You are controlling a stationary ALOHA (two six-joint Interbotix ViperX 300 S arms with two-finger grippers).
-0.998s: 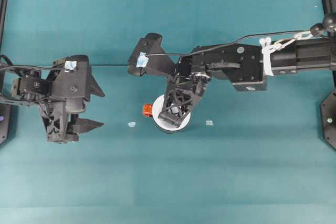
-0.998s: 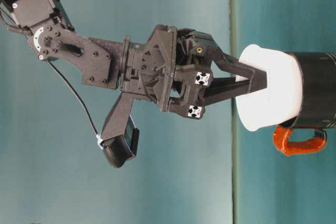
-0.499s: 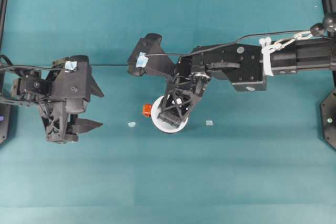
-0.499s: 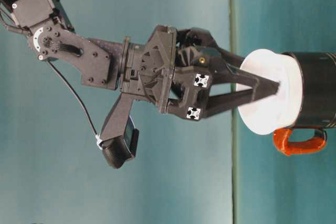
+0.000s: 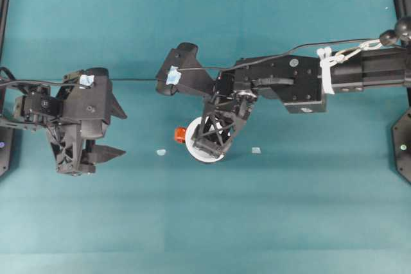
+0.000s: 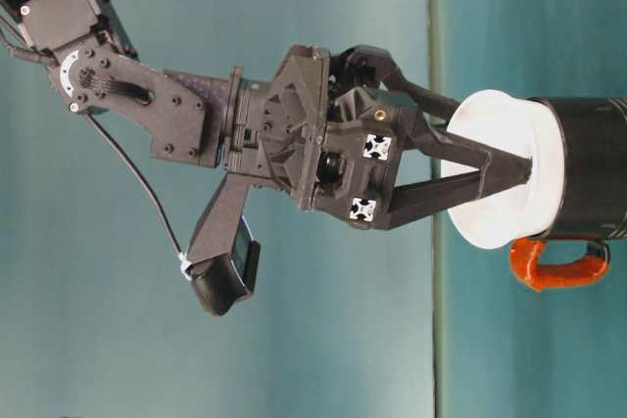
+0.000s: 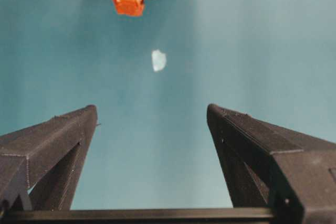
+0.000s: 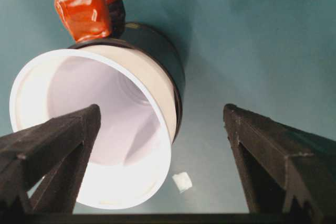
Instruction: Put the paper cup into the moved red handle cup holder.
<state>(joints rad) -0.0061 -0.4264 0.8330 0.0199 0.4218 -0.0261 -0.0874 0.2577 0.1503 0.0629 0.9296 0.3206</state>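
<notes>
Paper cup [image 8: 100, 129]: white, seated in the red handle cup holder [image 8: 157, 51], rim flaring above the black wall. Judged light, thin-walled and easily crushed; best taken at the rim, gently.

Holder: glossy black, probably stiff and slippery; orange-red handle [image 5: 180, 135] juts toward the left gripper [image 5: 96, 153].

Right gripper [image 5: 207, 145]: directly over the cup, jaws spread, one finger inside the mouth, one outside.

Left gripper: well apart from the holder, jaws spread, nothing held.

Nearby: two pale tape scraps [image 5: 161, 152], either side of the holder; no obstruction.
</notes>
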